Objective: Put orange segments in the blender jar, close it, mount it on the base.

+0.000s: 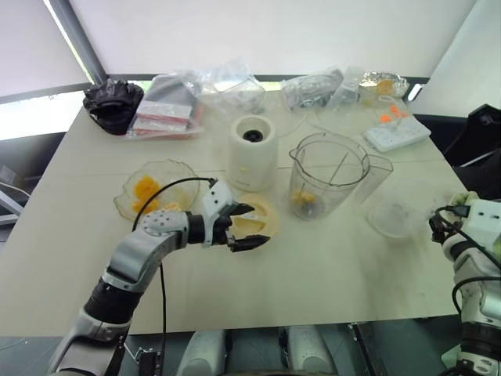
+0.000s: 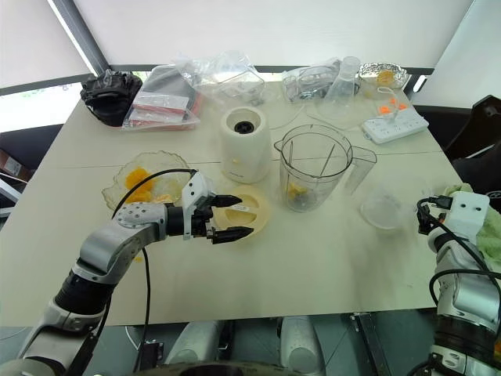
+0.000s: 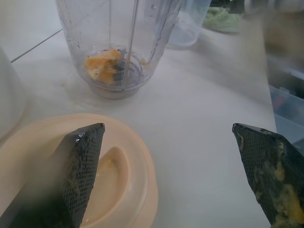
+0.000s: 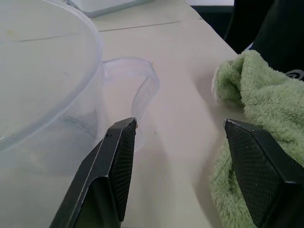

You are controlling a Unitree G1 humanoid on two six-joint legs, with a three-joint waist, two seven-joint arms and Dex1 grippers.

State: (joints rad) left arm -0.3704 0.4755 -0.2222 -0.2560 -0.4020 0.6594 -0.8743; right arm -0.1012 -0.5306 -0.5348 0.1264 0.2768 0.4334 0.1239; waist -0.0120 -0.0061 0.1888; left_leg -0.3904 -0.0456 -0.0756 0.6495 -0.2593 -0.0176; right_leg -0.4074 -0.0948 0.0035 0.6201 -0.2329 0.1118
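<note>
White base [image 1: 252,153]; cream lid [image 1: 257,220]; green towel [image 4: 259,123]; orange segments [image 3: 103,66] yellow-orange.

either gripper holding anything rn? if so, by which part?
Nothing held. The left gripper is open, hovering at the cream lid without clamping it. The right gripper is open too, empty, between the clear cup and green cloth.

The left gripper [image 1: 252,226] gapes wide, pointing sideways; the right gripper [image 4: 178,156] stands parted.

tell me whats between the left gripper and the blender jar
The cream lid and a little bare tabletop, as the left wrist view shows. The open left gripper hovers over the cream lid, and the blender jar stands just beyond it.
</note>
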